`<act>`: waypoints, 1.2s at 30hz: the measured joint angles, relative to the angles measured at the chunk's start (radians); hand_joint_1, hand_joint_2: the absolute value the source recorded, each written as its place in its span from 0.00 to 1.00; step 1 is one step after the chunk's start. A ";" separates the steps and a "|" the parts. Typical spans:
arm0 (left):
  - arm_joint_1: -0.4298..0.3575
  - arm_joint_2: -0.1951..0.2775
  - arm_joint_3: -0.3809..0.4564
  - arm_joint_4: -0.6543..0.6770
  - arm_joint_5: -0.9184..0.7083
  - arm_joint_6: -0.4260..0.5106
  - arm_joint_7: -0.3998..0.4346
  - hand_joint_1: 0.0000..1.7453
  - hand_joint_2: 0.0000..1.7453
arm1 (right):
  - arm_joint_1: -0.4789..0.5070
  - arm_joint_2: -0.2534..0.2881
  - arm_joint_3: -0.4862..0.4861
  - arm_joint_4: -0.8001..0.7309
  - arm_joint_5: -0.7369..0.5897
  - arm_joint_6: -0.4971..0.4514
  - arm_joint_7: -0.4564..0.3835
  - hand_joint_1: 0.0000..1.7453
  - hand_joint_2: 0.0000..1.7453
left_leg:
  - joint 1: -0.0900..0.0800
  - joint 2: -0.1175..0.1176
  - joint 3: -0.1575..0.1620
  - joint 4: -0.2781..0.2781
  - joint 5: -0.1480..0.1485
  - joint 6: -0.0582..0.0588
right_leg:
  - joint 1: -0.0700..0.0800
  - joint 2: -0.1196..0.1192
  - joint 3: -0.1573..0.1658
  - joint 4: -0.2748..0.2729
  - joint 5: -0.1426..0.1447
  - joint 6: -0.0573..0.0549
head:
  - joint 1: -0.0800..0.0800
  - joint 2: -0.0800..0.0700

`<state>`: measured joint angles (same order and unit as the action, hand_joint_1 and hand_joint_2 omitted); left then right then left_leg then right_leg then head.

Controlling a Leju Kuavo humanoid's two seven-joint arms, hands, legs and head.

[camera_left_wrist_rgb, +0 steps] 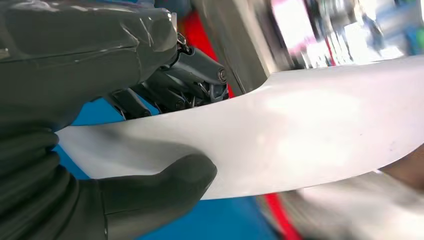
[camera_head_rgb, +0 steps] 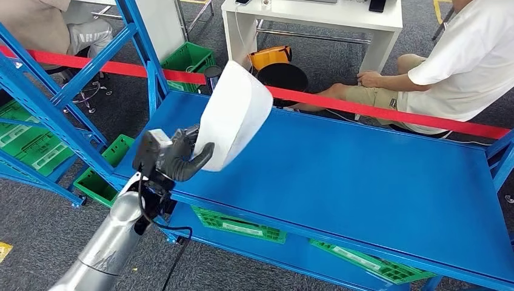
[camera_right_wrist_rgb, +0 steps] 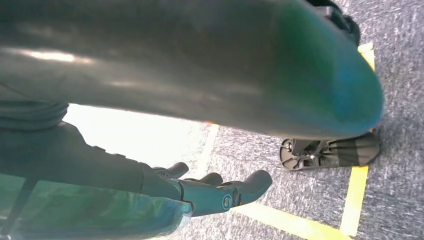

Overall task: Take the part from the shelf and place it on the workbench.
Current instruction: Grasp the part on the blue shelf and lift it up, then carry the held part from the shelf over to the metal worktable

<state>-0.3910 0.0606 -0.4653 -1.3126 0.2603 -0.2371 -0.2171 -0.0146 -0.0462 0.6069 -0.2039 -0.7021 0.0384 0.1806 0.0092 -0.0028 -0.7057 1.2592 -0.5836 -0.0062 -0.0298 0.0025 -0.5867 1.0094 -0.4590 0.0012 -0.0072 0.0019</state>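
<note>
I am seeing my left hand gripping the white part at its lower edge, thumb under it and the dark fingers pinching it from the other side. The part is standing tilted above the near left corner of the blue counter, not touching it. My right hand is hanging over the grey floor, fingers loosely apart and holding nothing. Beyond the counter, red tape is running across, and a person is sitting behind it.
</note>
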 joint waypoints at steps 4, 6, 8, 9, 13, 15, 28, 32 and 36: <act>0.080 -0.008 -0.023 -0.110 0.469 -0.223 0.008 1.00 1.00 | 0.006 -0.003 0.001 0.001 0.001 -0.001 -0.005 0.00 0.00 | 0.003 0.001 0.043 -0.096 0.079 0.008 | 0.001 0.005 0.005 0.000 -0.003 -0.001 | 0.000 0.000; 0.110 -0.005 -0.050 -0.169 0.647 -0.307 0.010 1.00 1.00 | 0.006 -0.004 0.004 0.001 0.007 -0.002 -0.013 0.00 0.00 | -0.001 0.001 0.105 -0.217 0.121 0.021 | 0.006 0.008 0.006 0.000 -0.005 0.003 | 0.000 0.000; 0.139 0.003 -0.078 -0.218 0.745 -0.366 0.009 1.00 1.00 | 0.008 -0.004 0.010 0.002 0.015 -0.003 -0.026 0.00 0.00 | -0.008 0.001 0.124 -0.249 0.123 0.028 | 0.009 0.008 0.004 0.000 -0.003 0.012 | 0.001 0.000; 0.155 0.008 -0.089 -0.239 0.773 -0.388 0.010 1.00 1.00 | 0.009 -0.006 0.013 0.003 0.018 -0.004 -0.032 0.00 0.00 | -0.009 0.001 0.126 -0.254 0.126 0.033 | 0.009 0.008 0.004 -0.002 0.000 0.017 | 0.000 0.000; 0.206 0.017 -0.118 -0.294 0.829 -0.444 0.029 1.00 1.00 | 0.014 -0.021 0.023 0.007 0.032 -0.008 -0.064 0.00 0.00 | -0.004 0.006 0.127 -0.280 0.151 0.055 | 0.007 0.004 -0.036 0.091 -0.069 0.013 | 0.003 0.000; 0.228 0.020 -0.128 -0.304 0.836 -0.454 0.035 1.00 1.00 | 0.014 -0.031 0.029 0.008 0.035 -0.008 -0.072 0.00 0.00 | -0.007 0.006 0.117 -0.280 0.158 0.061 | 0.007 0.004 -0.082 0.223 -0.134 0.008 | 0.004 0.000; 0.274 0.056 -0.202 -0.288 0.839 -0.586 -0.010 1.00 1.00 | 0.020 -0.056 0.049 0.002 0.052 -0.023 -0.095 0.00 0.00 | -0.001 -0.001 0.044 -0.172 0.103 0.006 | 0.000 0.002 0.067 -0.009 -0.045 -0.004 | 0.001 0.000; 0.276 0.070 -0.236 -0.247 0.845 -0.627 -0.016 1.00 1.00 | 0.051 -0.069 0.056 -0.043 0.044 -0.070 -0.095 0.00 0.00 | 0.004 0.001 0.020 0.017 -0.007 -0.003 | 0.009 -0.003 0.028 -0.004 -0.015 -0.011 | 0.000 0.000; 0.271 0.072 -0.247 -0.230 0.860 -0.633 -0.011 1.00 1.00 | 0.062 -0.079 0.062 -0.106 0.027 -0.101 -0.093 0.00 0.00 | -0.005 0.000 0.187 -0.195 0.057 0.031 | 0.018 -0.001 -0.002 -0.002 0.012 -0.005 | 0.001 0.000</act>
<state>-0.1195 0.1328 -0.7119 -1.5423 1.1199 -0.8703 -0.2281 0.0475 -0.1254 0.6685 -0.3102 -0.6756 -0.0630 0.0877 0.0045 -0.0023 -0.5190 1.0639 -0.5266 0.0253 -0.0121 0.0010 -0.5885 1.0078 -0.4473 -0.0041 -0.0062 0.0019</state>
